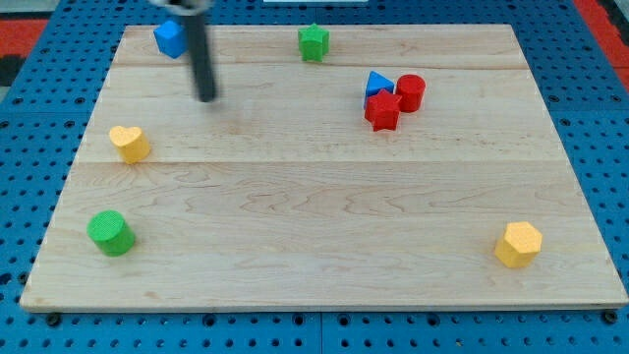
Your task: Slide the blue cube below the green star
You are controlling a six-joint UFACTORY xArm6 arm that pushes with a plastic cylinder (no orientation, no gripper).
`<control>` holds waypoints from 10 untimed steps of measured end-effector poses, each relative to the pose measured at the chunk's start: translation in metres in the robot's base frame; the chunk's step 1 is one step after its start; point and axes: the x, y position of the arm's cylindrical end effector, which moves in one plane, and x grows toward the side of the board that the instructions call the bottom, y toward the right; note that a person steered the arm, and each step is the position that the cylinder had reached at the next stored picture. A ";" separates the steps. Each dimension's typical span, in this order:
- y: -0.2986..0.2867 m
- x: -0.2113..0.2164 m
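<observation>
The blue cube (170,38) sits near the board's top left corner. The green star (314,42) sits at the top edge, right of the cube. My tip (205,98) is on the board, below and a little right of the blue cube, apart from it. The rod rises from the tip to the view's top.
A blue triangle (378,83), a red cylinder (410,92) and a red star (382,111) cluster right of centre. A yellow heart (129,144) and a green cylinder (111,233) sit at the left. A yellow hexagon (518,244) sits at the bottom right. The wooden board (314,226) lies on a blue pegboard.
</observation>
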 end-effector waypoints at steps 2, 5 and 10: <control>-0.085 -0.131; 0.126 -0.070; 0.116 0.004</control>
